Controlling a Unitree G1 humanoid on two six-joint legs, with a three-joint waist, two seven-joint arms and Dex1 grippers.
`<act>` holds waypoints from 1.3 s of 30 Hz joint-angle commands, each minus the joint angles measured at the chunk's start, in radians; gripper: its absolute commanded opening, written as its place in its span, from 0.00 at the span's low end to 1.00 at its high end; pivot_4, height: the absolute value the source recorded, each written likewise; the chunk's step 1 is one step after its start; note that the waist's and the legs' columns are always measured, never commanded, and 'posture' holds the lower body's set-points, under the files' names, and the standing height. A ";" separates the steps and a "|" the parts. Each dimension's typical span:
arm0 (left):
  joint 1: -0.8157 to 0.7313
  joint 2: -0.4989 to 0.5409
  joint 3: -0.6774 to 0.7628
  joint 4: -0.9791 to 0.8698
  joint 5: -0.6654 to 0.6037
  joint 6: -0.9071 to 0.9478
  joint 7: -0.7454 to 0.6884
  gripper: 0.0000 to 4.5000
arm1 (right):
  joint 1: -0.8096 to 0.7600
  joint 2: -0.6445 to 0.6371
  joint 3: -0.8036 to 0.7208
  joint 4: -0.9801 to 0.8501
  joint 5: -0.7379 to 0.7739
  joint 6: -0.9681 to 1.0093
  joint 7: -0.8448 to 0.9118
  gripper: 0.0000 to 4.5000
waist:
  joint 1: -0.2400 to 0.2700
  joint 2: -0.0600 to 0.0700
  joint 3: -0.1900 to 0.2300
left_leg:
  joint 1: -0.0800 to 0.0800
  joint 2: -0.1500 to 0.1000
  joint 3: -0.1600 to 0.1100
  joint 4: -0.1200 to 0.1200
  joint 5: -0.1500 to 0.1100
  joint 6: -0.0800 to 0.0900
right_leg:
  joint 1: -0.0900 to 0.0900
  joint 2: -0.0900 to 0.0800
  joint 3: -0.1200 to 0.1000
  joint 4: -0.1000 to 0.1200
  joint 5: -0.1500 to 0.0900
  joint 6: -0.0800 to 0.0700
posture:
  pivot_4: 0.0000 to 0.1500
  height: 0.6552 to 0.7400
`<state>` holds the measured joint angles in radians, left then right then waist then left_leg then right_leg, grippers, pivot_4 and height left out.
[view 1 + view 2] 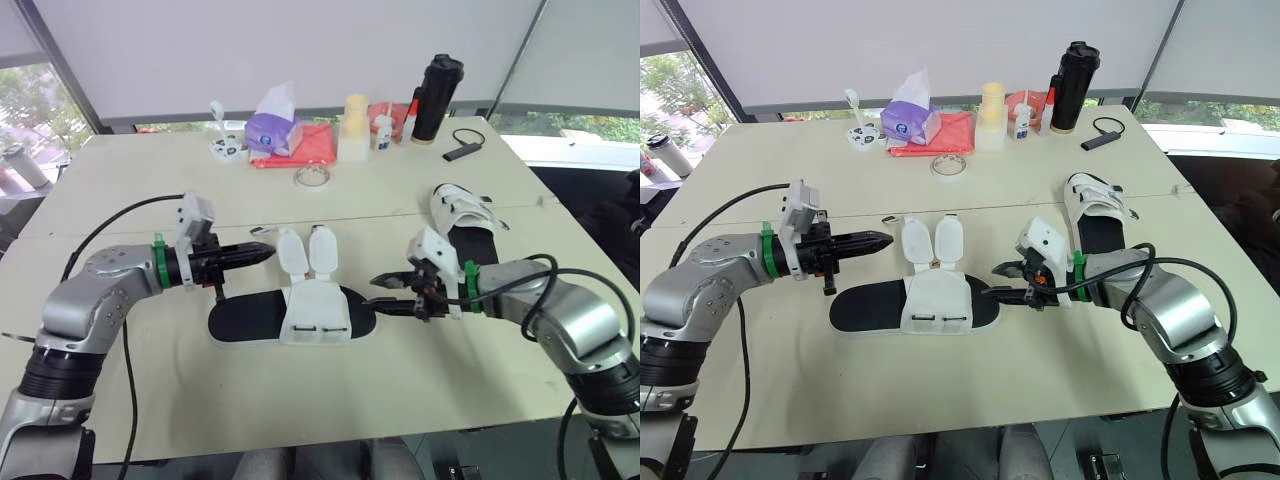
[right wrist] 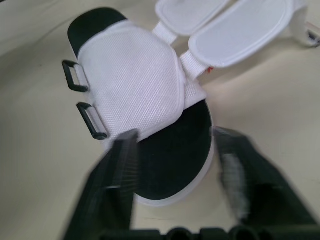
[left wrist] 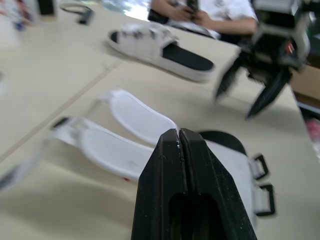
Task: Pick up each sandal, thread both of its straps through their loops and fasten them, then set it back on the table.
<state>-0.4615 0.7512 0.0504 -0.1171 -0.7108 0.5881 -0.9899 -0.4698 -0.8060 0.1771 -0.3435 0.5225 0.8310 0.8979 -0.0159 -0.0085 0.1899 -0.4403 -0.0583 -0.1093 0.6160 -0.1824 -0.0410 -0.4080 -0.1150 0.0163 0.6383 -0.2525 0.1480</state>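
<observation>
Right wrist view: right gripper [image 2: 173,135] fingers [image 2: 120,170] gape empty over the nearer sandal [image 2: 135,85]; left gripper [image 1: 265,252] pinched closed, empty. Clamp the sole [image 2: 175,160] edge, avoiding straps [image 2: 240,32].

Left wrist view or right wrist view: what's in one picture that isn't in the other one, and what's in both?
The left wrist view has the left gripper, shut, the second sandal lying farther off, and a person sitting past the table. The right wrist view looks down on the near sandal, with its black footbed showing at both ends. Both share that near sandal's two loose straps, its two black loops and the open right gripper.
</observation>
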 commanded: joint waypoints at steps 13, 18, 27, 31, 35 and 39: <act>0.022 -0.053 0.088 -0.038 -0.005 0.096 0.165 0.00 | 0.000 0.090 0.108 0.115 -0.136 -0.090 0.028 0.01 | 0.002 0.000 0.000 | 0.000 -0.001 0.000 0.000 0.000 0.000 | 0.000 0.000 0.000 0.000 0.000 0.000 | 1.00 1.00; 0.019 -0.073 0.103 0.017 -0.005 0.142 0.202 0.19 | 0.019 0.114 0.131 0.111 -0.157 -0.084 0.039 0.00 | 0.001 0.000 0.000 | 0.001 -0.001 0.000 0.000 0.000 -0.001 | 0.001 0.000 0.000 0.000 0.000 0.000 | 1.00 1.00; -0.025 -0.134 0.087 0.130 -0.040 0.247 0.181 0.98 | 0.019 0.112 0.157 0.099 -0.200 -0.095 0.047 0.00 | 0.001 -0.001 0.000 | 0.003 -0.001 0.000 0.000 0.000 -0.001 | 0.002 0.000 0.000 0.000 0.000 0.000 | 1.00 1.00; -0.075 -0.199 0.117 0.214 -0.083 0.327 0.203 0.98 | 0.018 0.117 0.156 0.092 -0.208 -0.093 0.052 0.00 | 0.001 -0.001 -0.001 | 0.004 -0.001 0.000 0.000 0.000 -0.001 | 0.004 0.000 0.000 0.000 0.000 0.000 | 1.00 1.00; -0.118 -0.258 0.127 0.296 -0.101 0.388 0.224 0.98 | 0.013 0.116 0.163 0.083 -0.220 -0.097 0.055 0.00 | 0.000 -0.001 -0.001 | 0.004 -0.001 0.000 0.000 0.000 -0.001 | 0.004 0.001 0.000 0.000 0.000 0.000 | 1.00 1.00; -0.161 -0.299 0.094 0.380 -0.068 0.388 0.213 0.98 | 0.014 0.112 0.165 0.053 -0.218 -0.087 0.061 0.00 | 0.000 -0.001 -0.001 | 0.005 -0.001 0.000 -0.001 0.000 -0.001 | 0.004 0.001 0.000 0.000 0.000 0.000 | 1.00 1.00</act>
<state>-0.5937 0.4572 0.1465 0.2466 -0.7914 0.9796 -0.7653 -0.4583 -0.6953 0.3184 -0.2551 0.3035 0.7351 0.9428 -0.0158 -0.0097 0.1890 -0.4358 -0.0593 -0.1098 0.6154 -0.1819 -0.0421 -0.4039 -0.1144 0.0161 0.6384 -0.2523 0.1479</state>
